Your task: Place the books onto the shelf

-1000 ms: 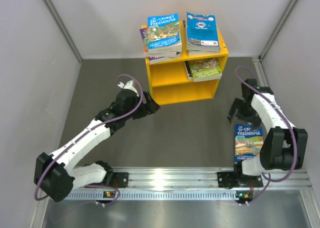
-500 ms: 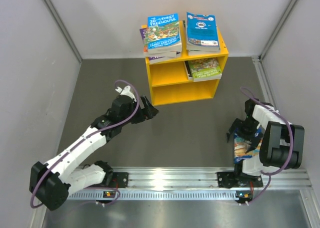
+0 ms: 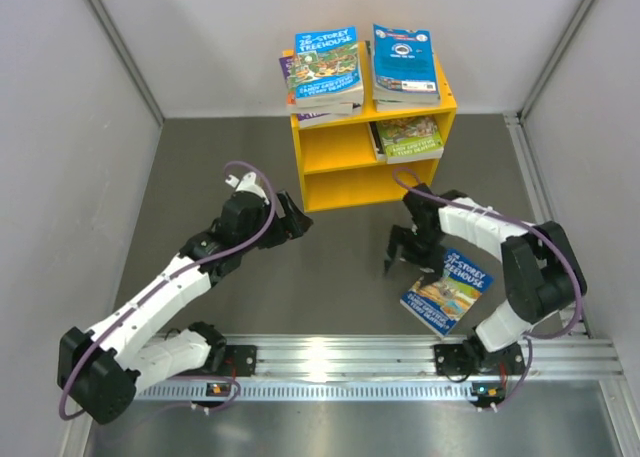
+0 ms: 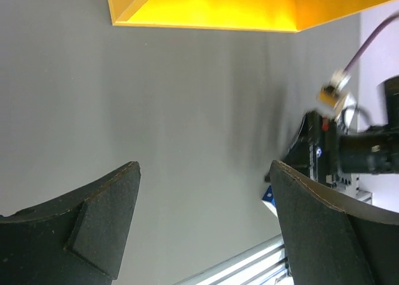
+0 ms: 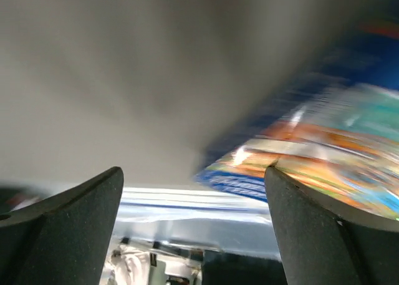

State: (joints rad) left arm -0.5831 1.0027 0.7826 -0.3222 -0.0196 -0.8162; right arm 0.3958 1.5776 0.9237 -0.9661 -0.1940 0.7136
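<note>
Mostly blurred in the wrist view, blue book [image 3: 447, 291] lies flat at 4 o'clock of right gripper [image 3: 400, 255]. Both jaws wide, empty; left gripper [image 3: 293, 215] at 7 o'clock of shelf [image 3: 340, 169].

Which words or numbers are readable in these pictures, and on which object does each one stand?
"26-STOREY TREEHOUSE": left blue book on top of the shelf.
Right blue book on top: too small to read.
Green book inside the shelf: too small.
Blue book on the table: tilted and small, but "STOREY TREEHOUSE" is readable.
</note>
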